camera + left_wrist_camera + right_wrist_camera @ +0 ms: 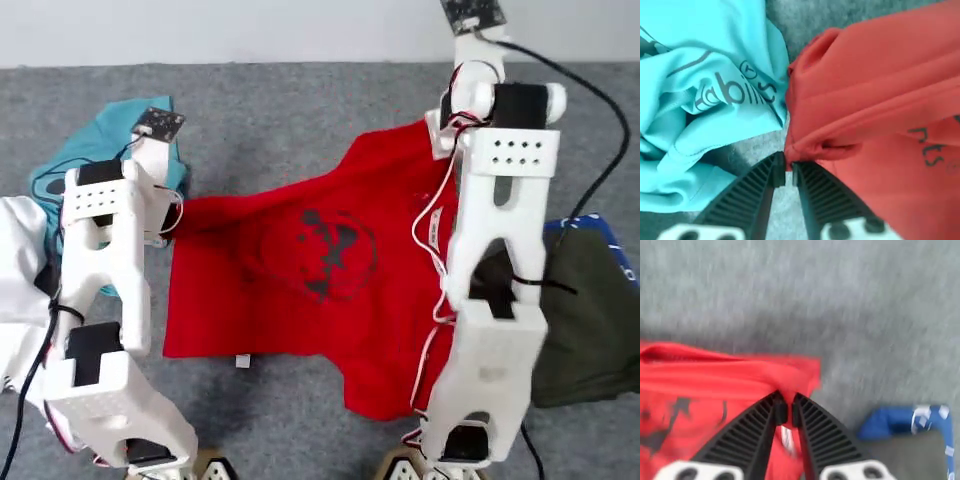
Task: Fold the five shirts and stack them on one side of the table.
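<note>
A red shirt (310, 270) with a dark print lies spread across the middle of the grey table. My left gripper (788, 170) is shut on its edge (790, 150) at the shirt's left side, beside a teal shirt (705, 95). My right gripper (786, 412) is shut on the red shirt's far right corner (790, 375). In the high view the left arm (100, 260) stands at the shirt's left edge and the right arm (500, 240) over its right side. The teal shirt (100, 140) lies crumpled at the far left.
A white shirt (18, 270) lies bunched at the left edge. A dark olive shirt (590, 310) sits at the right over a blue patterned one (610, 235), whose corner (905, 420) lies near the right gripper. Grey table (280, 110) stretches behind.
</note>
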{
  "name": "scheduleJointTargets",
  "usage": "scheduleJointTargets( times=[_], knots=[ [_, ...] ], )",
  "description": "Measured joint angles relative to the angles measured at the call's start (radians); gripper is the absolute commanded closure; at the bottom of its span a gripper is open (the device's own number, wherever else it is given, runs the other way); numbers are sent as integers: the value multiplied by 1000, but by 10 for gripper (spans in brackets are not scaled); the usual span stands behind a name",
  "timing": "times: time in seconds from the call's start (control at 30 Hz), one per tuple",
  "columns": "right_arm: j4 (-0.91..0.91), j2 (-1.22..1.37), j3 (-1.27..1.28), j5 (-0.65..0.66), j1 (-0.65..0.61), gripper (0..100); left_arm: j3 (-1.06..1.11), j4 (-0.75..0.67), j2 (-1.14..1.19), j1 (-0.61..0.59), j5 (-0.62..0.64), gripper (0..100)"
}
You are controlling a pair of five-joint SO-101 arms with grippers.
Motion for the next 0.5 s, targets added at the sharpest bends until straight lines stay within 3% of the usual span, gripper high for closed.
scheduleJointTargets(
  times=[0.23, 0.5],
  knots=[
    [0, -313, 496, 75, 5, 988, 0, 74, 0, 0, -6, 985],
    [0, -566, 821, 144, 11, 988, 0, 244, 0, 0, -9, 985]
  ],
)
